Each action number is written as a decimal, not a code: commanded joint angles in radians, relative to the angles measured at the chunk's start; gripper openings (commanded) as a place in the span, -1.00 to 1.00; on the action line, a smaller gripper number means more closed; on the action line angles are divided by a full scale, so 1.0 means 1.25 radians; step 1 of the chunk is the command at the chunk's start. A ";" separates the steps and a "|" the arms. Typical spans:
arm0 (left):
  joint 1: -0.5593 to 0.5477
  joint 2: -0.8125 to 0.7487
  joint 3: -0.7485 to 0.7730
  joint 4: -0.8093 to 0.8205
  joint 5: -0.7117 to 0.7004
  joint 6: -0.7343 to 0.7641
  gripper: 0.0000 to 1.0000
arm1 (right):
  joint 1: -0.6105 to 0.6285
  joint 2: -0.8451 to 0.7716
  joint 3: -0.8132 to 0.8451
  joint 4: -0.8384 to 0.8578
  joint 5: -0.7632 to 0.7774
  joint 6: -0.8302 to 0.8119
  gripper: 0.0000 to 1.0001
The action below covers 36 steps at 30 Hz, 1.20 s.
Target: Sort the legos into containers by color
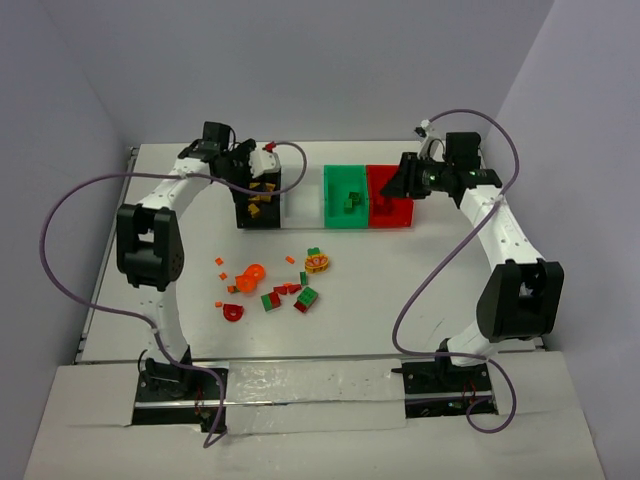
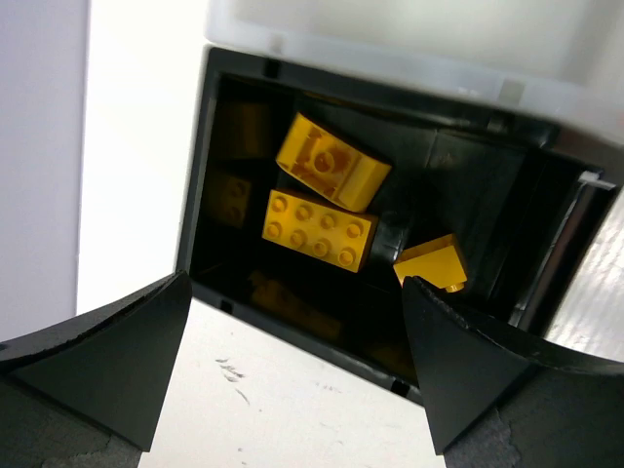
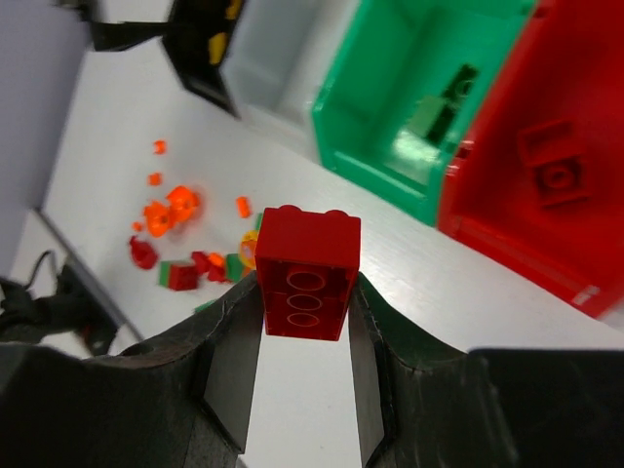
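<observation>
The red brick (image 3: 307, 273) sat pinched between the two fingers of the right claw (image 3: 306, 292), which was closed on its sides and hung close by the red bin (image 3: 526, 253) — that bin held one red piece. Next to it the green bin (image 3: 380, 146) had a couple of green pieces in it, then came the white bin (image 3: 283, 68) and the black bin (image 2: 487, 185). Several yellow bricks (image 2: 320, 227) lay in the black bin, with the left claw (image 2: 295, 292) above its far-left part, jaws wide apart and gripping nothing. The loose bricks (image 1: 275, 288) — red, green, orange and yellow — lay scattered in the middle of the white table (image 1: 350, 330), well apart from the bins
</observation>
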 commanded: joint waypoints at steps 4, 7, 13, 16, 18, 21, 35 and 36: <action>-0.002 -0.261 -0.076 0.150 0.035 -0.337 0.98 | -0.004 0.013 0.132 -0.066 0.247 -0.061 -1.00; -0.002 -0.344 -0.144 0.163 -0.011 -0.447 0.99 | -0.004 0.076 0.179 -0.083 0.284 -0.061 -1.00; -0.002 -0.502 -0.286 0.174 -0.054 -0.571 0.98 | -0.004 0.200 0.269 -0.081 0.285 -0.059 -1.00; -0.002 -0.561 -0.365 0.216 -0.064 -0.639 0.98 | -0.004 0.256 0.308 -0.060 0.266 -0.034 -1.00; -0.002 -0.577 -0.390 0.227 -0.094 -0.679 0.99 | 0.001 0.299 0.337 -0.055 0.266 -0.014 -1.00; -0.002 -0.595 -0.422 0.214 -0.099 -0.703 0.98 | 0.019 0.345 0.378 -0.046 0.284 -0.008 -1.00; -0.002 -0.706 -0.560 0.149 -0.126 -0.632 0.98 | 0.059 0.464 0.476 -0.042 0.381 -0.022 -0.42; -0.001 -0.713 -0.568 0.146 -0.129 -0.630 0.98 | 0.060 0.463 0.476 -0.040 0.384 -0.022 -0.29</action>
